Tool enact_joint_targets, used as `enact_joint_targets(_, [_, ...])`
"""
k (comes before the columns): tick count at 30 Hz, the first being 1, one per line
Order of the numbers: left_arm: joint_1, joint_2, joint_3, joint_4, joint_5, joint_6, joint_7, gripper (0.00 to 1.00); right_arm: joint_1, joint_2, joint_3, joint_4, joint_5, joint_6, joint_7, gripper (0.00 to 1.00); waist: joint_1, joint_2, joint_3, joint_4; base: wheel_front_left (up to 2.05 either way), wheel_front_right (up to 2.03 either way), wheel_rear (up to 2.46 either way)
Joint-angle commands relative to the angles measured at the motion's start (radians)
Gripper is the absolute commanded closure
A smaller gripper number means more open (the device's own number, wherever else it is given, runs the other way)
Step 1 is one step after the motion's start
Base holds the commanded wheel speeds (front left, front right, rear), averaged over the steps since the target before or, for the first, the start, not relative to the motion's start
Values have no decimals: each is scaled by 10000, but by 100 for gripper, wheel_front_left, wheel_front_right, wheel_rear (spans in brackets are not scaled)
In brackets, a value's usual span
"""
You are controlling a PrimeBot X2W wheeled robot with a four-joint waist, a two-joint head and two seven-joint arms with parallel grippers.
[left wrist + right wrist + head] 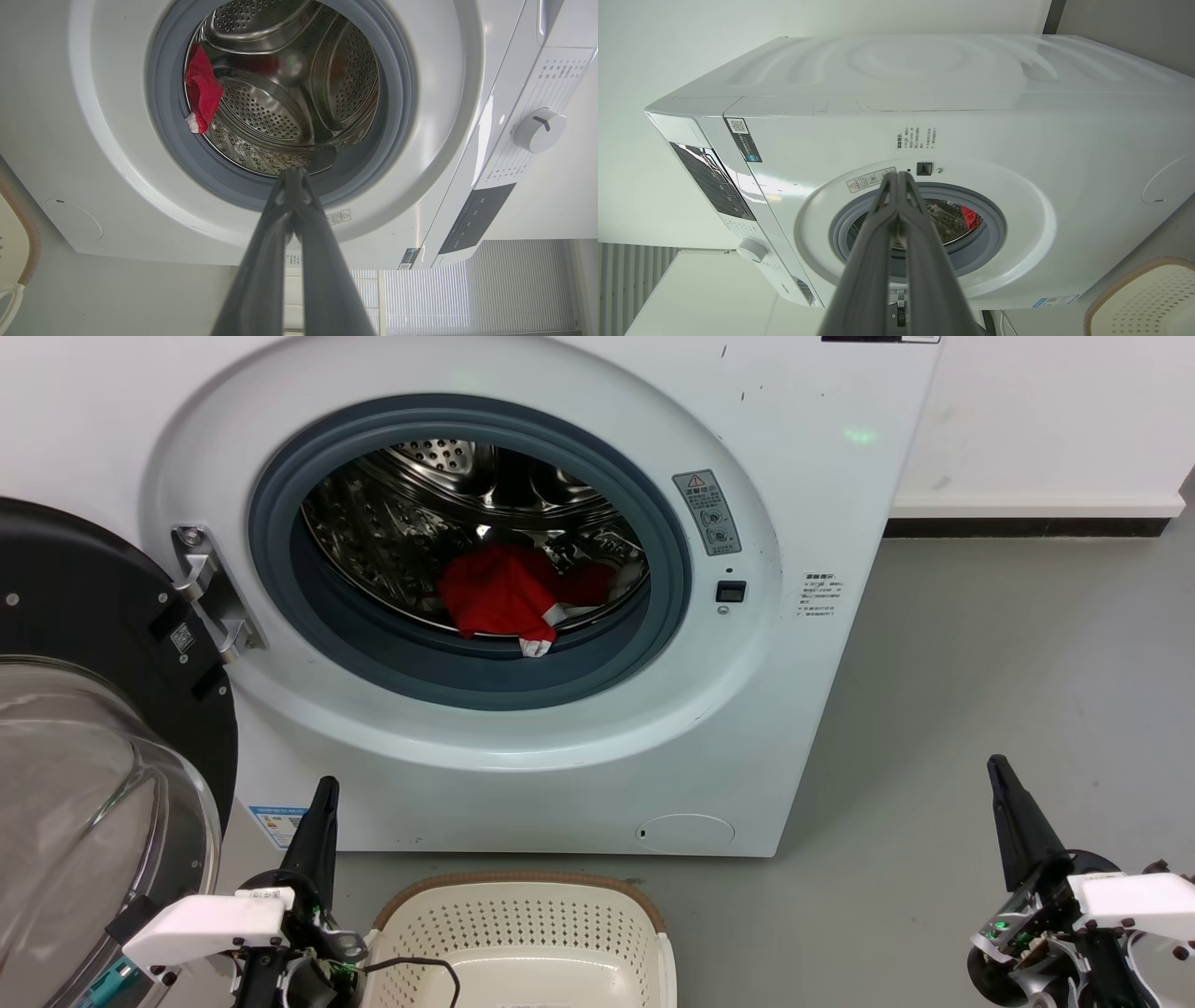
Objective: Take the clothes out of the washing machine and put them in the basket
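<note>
The white washing machine (794, 476) stands with its porthole door (84, 709) swung open to the left. Inside the steel drum lie the red clothes (504, 593), a white-and-grey cuff hanging over the grey gasket (485, 677). The clothes (203, 91) also show at the drum's left in the left wrist view, and as a red patch (969, 217) in the right wrist view. The cream basket (523, 933) sits on the floor below the machine, nothing in the part I see. My left gripper (324, 789) is shut at the lower left beside the basket. My right gripper (997, 767) is shut at the lower right, over bare floor.
Grey floor (980, 663) stretches to the right of the machine up to a white wall with a dark skirting (1027, 527). The open door fills the left side. A thin black cable (420, 966) hangs over the basket's near left.
</note>
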Motion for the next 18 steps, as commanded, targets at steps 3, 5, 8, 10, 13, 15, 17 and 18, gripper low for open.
enact_joint_targets(3, [-52, -11, 19, -3, -19, -27, 16, 100, -133, 32, 5, 14, -47, 0, -4, 100, 1, 0, 0, 0, 0, 0, 0])
enact_joint_targets(5, [-52, -11, 19, -3, -19, -27, 14, 100, -133, 32, 5, 14, -47, 0, -4, 100, 1, 0, 0, 0, 0, 0, 0])
enact_joint_targets(8, [-52, -11, 19, -3, -19, -27, 14, 100, -134, 32, 5, 14, -47, 0, -4, 100, 1, 0, 0, 0, 0, 0, 0])
enact_joint_targets(10, [-52, -11, 19, -3, -19, -27, 16, 100, -134, 32, 5, 14, -47, 0, -4, 100, 1, 0, 0, 0, 0, 0, 0])
enact_joint_targets(13, [-52, -11, 19, -3, -19, -27, 16, 100, -134, 32, 5, 14, -47, 0, -4, 100, 1, 0, 0, 0, 0, 0, 0])
enact_joint_targets(15, [-52, -11, 19, -3, -19, -27, 16, 100, -134, 32, 5, 14, -47, 0, -4, 100, 1, 0, 0, 0, 0, 0, 0])
enact_joint_targets(17, [-52, -11, 19, -3, -19, -27, 16, 100, -134, 32, 5, 14, -47, 0, -4, 100, 1, 0, 0, 0, 0, 0, 0])
enact_joint_targets(18, [-52, -11, 19, -3, -19, -27, 16, 100, -134, 32, 5, 14, -47, 0, -4, 100, 1, 0, 0, 0, 0, 0, 0])
